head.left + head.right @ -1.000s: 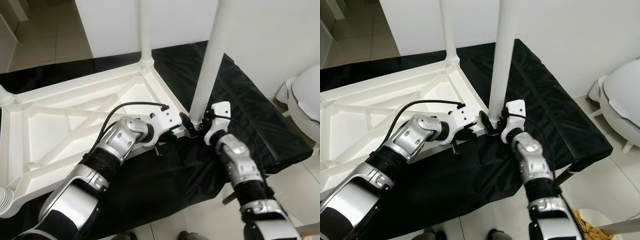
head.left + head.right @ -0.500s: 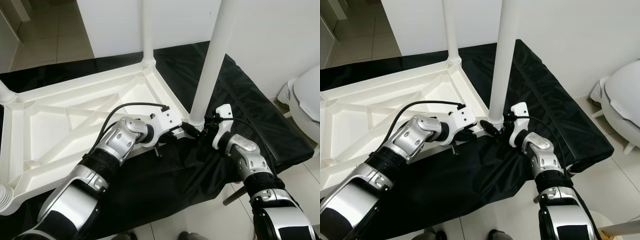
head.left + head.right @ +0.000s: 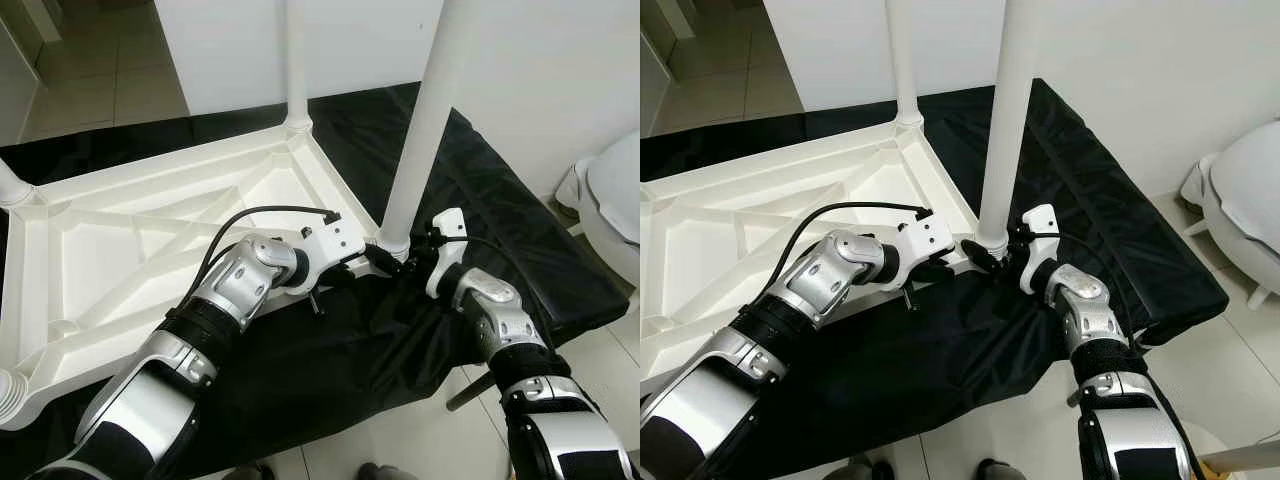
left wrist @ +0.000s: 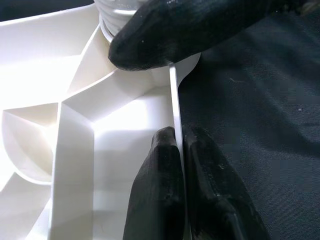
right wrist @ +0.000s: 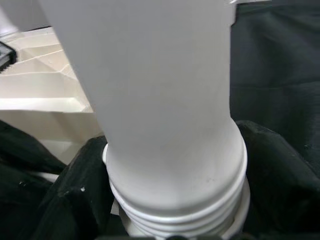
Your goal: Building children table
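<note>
Right now we hold the upside-down white table top (image 3: 150, 230), which lies on the black cloth (image 3: 520, 230), at its near corner. Our left gripper (image 4: 177, 150) pinches the thin edge wall just beside the corner socket. The table leg (image 3: 425, 110) stands straight up from that socket, and our right gripper (image 5: 172, 220) is nearer, its fingers (image 5: 75, 190) wrapped around the threaded foot. Compared with a second ago, our right wrist has turned only a little and the leg leans about the same.
</note>
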`<state>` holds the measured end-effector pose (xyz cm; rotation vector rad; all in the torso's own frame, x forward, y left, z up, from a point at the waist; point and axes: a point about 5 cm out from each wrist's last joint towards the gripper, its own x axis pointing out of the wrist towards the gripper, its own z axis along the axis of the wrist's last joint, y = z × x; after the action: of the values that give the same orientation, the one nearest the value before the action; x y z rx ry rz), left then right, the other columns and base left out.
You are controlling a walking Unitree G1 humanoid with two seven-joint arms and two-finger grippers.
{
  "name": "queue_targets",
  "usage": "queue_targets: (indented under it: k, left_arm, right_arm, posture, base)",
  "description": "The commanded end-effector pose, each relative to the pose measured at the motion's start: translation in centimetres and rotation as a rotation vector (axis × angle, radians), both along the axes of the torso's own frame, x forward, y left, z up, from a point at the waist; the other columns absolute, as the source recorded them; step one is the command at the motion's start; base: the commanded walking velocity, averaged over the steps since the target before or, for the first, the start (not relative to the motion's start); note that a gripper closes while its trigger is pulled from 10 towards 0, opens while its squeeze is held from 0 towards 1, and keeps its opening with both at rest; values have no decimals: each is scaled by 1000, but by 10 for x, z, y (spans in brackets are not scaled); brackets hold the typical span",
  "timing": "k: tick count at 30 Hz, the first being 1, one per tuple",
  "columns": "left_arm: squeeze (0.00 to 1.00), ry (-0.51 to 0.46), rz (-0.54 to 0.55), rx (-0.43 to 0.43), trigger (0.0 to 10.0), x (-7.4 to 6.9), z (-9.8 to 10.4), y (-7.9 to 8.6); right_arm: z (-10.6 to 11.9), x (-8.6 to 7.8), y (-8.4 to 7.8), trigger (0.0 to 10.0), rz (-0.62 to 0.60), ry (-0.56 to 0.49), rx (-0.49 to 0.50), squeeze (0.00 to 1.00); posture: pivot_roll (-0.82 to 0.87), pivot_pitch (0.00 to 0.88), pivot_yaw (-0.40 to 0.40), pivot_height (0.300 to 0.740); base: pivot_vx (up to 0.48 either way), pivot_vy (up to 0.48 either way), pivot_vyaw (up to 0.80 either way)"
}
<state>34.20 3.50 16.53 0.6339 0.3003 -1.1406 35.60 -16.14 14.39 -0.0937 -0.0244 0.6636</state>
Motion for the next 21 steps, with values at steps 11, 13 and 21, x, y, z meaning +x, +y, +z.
queue_targets:
  k: [11,13,21]
  left_arm:
    - [0,44,-56,32,10000,-7,-8,-1]
    - [0,44,-56,32,10000,-7,-8,-1]
    - [0,42,-57,36,10000,-7,-8,0]
  right_arm:
    - [-22,-1,42,10000,-352,128,135,0]
    - [-24,-3,49,10000,-386,145,161,0]
    - [-33,-10,75,10000,-500,201,196,0]
  posture:
    - [-61,68,52,740]
    - [-61,70,52,740]
    - [-59,73,49,740]
  base:
    - [0,0,0]
    - [0,0,0]
    - [0,0,0]
